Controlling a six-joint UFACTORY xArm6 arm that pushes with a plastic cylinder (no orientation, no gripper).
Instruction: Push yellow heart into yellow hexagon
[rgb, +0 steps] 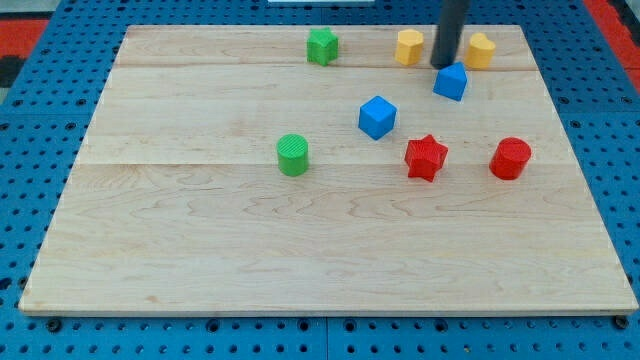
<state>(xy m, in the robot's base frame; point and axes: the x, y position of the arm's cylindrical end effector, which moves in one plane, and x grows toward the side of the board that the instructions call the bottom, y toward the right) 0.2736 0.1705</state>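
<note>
My tip (442, 66) rests on the wooden board (200, 250) near the view's top right, and the dark rod rises out of the top of the view. The tip stands between two yellow blocks. The one to its left looks like the yellow hexagon (409, 46). The one to its right looks like the yellow heart (481, 50), in full view beside the rod. A gap of about one block width separates the two yellow blocks. The tip is close to both; I cannot tell whether it touches either.
A blue block (451, 82) lies just below the tip. A blue cube (377, 117) sits further down and left. A red star (426, 157), a red cylinder (510, 158), a green cylinder (293, 155) and a green block (322, 46) lie elsewhere.
</note>
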